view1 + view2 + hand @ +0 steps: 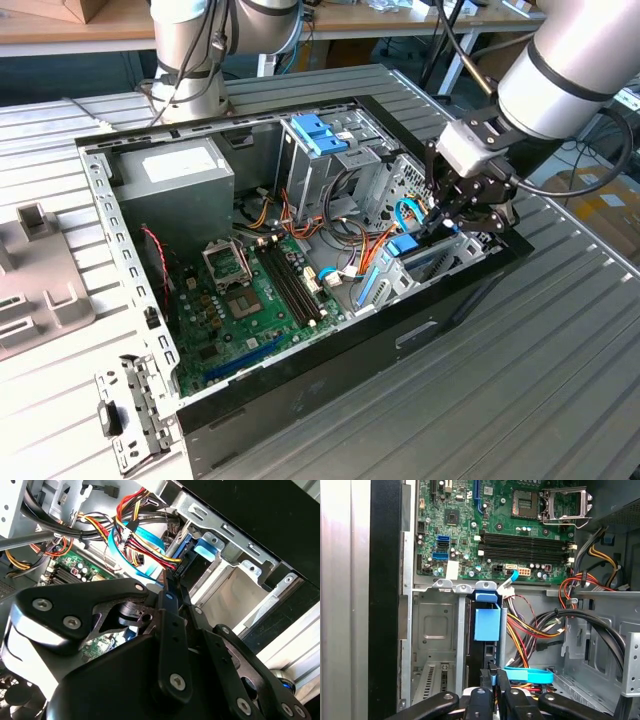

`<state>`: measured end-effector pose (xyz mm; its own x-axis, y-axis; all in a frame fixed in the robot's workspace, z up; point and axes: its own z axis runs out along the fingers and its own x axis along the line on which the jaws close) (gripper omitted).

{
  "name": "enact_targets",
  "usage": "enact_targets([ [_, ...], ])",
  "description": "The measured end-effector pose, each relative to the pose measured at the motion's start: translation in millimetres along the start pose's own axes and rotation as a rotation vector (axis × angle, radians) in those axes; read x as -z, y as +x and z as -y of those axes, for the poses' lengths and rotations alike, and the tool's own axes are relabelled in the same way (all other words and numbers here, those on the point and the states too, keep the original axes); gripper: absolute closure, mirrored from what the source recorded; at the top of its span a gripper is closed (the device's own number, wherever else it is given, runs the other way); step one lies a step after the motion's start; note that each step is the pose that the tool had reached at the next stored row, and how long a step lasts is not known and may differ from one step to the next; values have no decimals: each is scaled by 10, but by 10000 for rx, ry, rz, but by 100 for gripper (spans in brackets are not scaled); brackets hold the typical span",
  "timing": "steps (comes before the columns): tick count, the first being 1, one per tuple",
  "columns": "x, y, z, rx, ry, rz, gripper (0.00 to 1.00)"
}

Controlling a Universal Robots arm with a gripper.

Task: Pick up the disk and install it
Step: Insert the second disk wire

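- A ribbed metal counter carries an open computer case lying on its side, with workbenches in the background.
- The arm reaches in from the exterior view's right, its tool lowered into the drive bay at the case's near right corner.
- The disk stands edge-on in that bay as a dark slab with blue trim, a light-blue latch just above it in the first wrist view.
- The tool's fingers are drawn narrow, closed on the disk's edge in the first wrist view; in the second wrist view the fingertips meet at the same blue-trimmed slab.
- A blue ribbon cable lies just beside the fingers.
- The green motherboard covers the case floor, with the grey power supply at the far corner.
- A loose metal bracket rests on the counter near the case.
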<state>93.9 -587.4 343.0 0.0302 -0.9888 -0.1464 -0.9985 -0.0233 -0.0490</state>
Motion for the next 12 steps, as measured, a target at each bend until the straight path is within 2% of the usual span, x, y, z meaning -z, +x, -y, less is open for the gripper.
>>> enact_targets([
  [1,-1,1,0,0,-1,1,76],
  [2,10,-1,0,-1,-1,-2,76],
  [3,71,-10,3,-1,-1,1,76],
  [5,114,-16,5,-1,-1,6,76],
  [8,115,-38,7,-1,-1,12,78],
  [9,112,-42,6,-1,-1,15,84],
  [12,78,-39,4,-4,-8,26,89],
])
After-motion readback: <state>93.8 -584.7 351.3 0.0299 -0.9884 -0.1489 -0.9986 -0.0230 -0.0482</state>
